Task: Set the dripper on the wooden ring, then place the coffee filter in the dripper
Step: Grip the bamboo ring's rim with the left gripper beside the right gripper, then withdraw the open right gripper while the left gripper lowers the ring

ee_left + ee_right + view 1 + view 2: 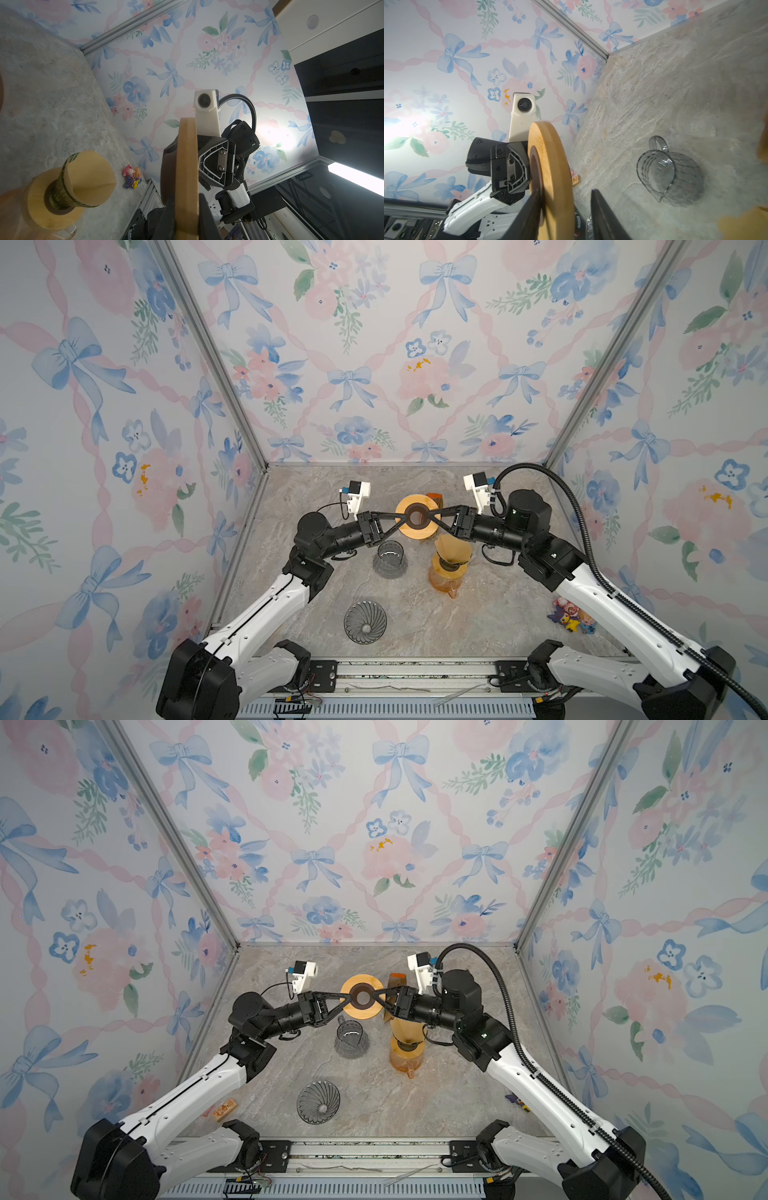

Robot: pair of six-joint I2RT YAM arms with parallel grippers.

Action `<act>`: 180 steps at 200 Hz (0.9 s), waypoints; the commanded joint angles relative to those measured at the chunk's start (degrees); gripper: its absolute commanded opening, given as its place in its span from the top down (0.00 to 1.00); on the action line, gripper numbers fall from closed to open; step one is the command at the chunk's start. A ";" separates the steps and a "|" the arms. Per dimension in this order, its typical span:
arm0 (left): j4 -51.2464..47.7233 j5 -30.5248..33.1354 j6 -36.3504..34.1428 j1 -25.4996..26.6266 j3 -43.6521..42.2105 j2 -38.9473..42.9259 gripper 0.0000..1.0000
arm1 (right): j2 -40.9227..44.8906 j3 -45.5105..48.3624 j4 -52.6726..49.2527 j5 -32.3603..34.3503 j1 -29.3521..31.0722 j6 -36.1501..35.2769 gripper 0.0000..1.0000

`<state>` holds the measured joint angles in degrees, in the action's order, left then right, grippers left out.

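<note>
Shut the fingers [208,220] of the left gripper [401,518] narrow on the rim of the wooden ring [417,533], one finger on each face, apparently firmly enough to carry it alone. Held the fingers [604,214] of the right gripper [435,517] apart at the opposite rim, one touching the ring's face and the other standing clear of it, so not clamping. Read this as a handover from right to left, done in the air with the ring lying roughly flat, above the table [490,626] and just behind the amber jug [445,588], on the side away from the robot. Took the ring for the seat of the dripper [365,621], a grey ribbed cone lying bare on the table, left of the amber jug and nearer the robot; hence, probably, the pass toward the left side. Found the grey jug [390,559] upright just left of the amber jug, a likely stand for ring and dripper. Saw the coffee filter [453,549] untouched: a tan paper cone standing point-down in a wooden collar [449,569] on top of the amber jug, close under the right gripper's wrist. Could not make out for certain any glass under that paper. Judged the filter step itself not yet started, with the ring to be settled first and the right gripper, once freed, best placed to reach the filter.
</note>
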<state>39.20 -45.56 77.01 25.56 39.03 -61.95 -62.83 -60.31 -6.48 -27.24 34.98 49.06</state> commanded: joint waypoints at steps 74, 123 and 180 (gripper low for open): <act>3.78 -2.66 -3.27 -6.64 -11.64 -0.03 0.86 | 9.52 -2.36 -20.64 9.26 2.24 -17.08 0.06; 3.78 -2.22 -3.89 -7.64 -14.05 -4.00 0.87 | 9.94 -2.87 -25.14 17.43 7.99 -20.80 0.04; 3.80 0.26 -3.86 -7.94 -16.62 -7.46 0.89 | 7.53 -3.64 -26.30 23.26 12.25 -22.94 0.04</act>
<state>40.62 -46.28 74.59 18.15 23.27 -68.47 -54.11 -61.91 -30.68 -7.35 45.98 28.23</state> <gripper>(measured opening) 0.139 0.964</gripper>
